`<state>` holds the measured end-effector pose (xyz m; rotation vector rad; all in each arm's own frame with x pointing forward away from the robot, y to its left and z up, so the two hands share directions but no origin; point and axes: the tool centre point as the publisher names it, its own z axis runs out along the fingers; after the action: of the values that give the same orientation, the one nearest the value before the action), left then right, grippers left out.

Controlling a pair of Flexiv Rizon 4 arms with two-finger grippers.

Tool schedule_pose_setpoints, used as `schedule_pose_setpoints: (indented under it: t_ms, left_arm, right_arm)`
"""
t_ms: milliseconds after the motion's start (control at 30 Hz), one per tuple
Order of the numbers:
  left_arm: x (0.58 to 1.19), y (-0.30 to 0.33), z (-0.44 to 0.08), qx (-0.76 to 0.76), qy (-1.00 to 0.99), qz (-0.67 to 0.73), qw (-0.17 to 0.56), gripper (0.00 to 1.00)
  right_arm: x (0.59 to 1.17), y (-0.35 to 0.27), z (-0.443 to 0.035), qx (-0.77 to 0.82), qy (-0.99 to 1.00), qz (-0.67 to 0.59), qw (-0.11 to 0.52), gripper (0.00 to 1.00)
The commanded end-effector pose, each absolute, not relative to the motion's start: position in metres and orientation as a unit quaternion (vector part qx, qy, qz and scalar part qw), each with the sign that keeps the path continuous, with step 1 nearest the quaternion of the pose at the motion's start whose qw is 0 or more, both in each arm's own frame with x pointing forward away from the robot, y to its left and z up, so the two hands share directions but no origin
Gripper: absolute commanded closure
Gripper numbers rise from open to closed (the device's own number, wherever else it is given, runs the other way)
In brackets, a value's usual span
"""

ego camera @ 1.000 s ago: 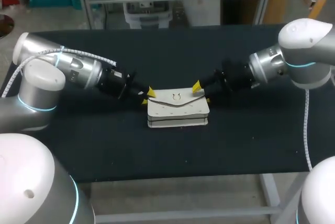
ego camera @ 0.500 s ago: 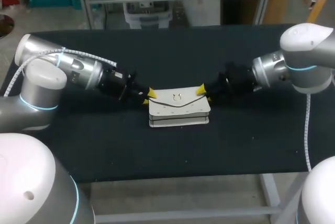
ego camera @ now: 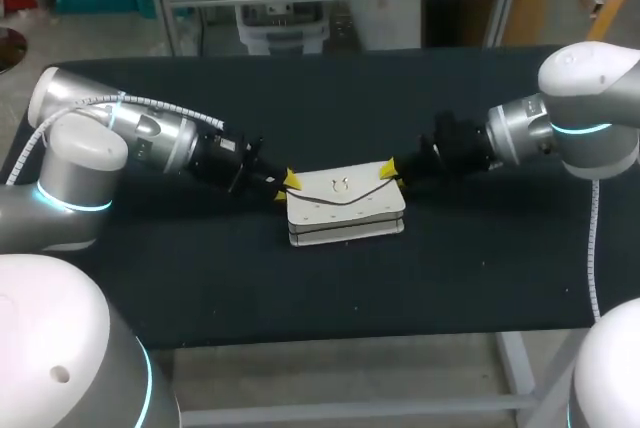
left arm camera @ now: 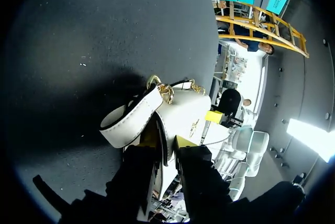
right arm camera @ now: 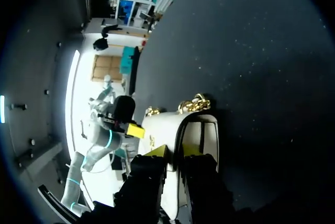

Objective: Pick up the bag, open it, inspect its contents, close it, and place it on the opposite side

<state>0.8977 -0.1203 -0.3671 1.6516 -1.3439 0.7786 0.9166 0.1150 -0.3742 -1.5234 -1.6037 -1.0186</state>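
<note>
A white flap bag [ego camera: 345, 210] with its flap down lies at the centre of the black bench [ego camera: 330, 98], the left fingers [ego camera: 291, 180] clamped on its 9 o'clock end and the right fingers [ego camera: 387, 169] clamped on its 3 o'clock end, beside a gold chain [right arm camera: 191, 104].

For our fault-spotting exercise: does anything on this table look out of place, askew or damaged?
Nothing stands out. The white bag lies flat with its flap closed and no visible damage, held at its ends by the left gripper and right gripper.
</note>
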Motion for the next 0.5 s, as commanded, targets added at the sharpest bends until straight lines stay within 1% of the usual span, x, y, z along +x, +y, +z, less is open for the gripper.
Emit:
schedule_pose_setpoints:
  t_ms: [33, 100, 133, 167, 200, 233, 267, 300, 367, 433, 467, 500]
  left_arm:
    - [0.905, -0.136, -0.377, 0.654, -0.541, 0.306, 0.432, 1.00]
    - [0.905, -0.137, -0.378, 0.655, -0.541, 0.302, 0.433, 1.00]
    - [0.905, -0.136, -0.378, 0.657, -0.540, 0.302, 0.431, 0.78]
    - [0.905, -0.133, -0.376, 0.658, -0.539, 0.304, 0.430, 0.53]
    - [0.904, -0.132, -0.375, 0.658, -0.538, 0.305, 0.429, 0.45]
    - [0.904, -0.130, -0.373, 0.658, -0.537, 0.307, 0.428, 0.38]
    - [0.903, -0.128, -0.371, 0.661, -0.534, 0.311, 0.426, 0.22]
    - [0.902, -0.126, -0.369, 0.661, -0.534, 0.314, 0.424, 0.22]
    - [0.900, -0.125, -0.366, 0.661, -0.532, 0.319, 0.422, 0.31]
    - [0.899, -0.123, -0.364, 0.660, -0.529, 0.324, 0.423, 0.52]
    - [0.898, -0.123, -0.363, 0.658, -0.530, 0.324, 0.426, 0.56]
    - [0.897, -0.122, -0.363, 0.657, -0.530, 0.325, 0.427, 0.57]
  right_arm:
    - [0.919, 0.125, -0.378, -0.586, -0.618, -0.389, 0.351, 1.00]
    - [0.919, 0.124, -0.382, -0.587, -0.616, -0.388, 0.354, 1.00]
    - [0.918, 0.122, -0.384, -0.590, -0.614, -0.386, 0.355, 0.95]
    - [0.917, 0.120, -0.385, -0.591, -0.612, -0.387, 0.355, 0.63]
    - [0.917, 0.119, -0.385, -0.593, -0.611, -0.387, 0.354, 0.56]
    - [0.916, 0.116, -0.385, -0.595, -0.610, -0.388, 0.351, 0.44]
    - [0.915, 0.114, -0.385, -0.597, -0.608, -0.389, 0.350, 0.33]
    - [0.915, 0.113, -0.384, -0.598, -0.607, -0.391, 0.349, 0.27]
    - [0.915, 0.111, -0.383, -0.598, -0.605, -0.394, 0.347, 0.29]
    - [0.916, 0.111, -0.381, -0.598, -0.605, -0.397, 0.345, 0.28]
    - [0.916, 0.111, -0.380, -0.597, -0.605, -0.398, 0.344, 0.26]
    - [0.916, 0.111, -0.378, -0.597, -0.606, -0.399, 0.344, 0.27]
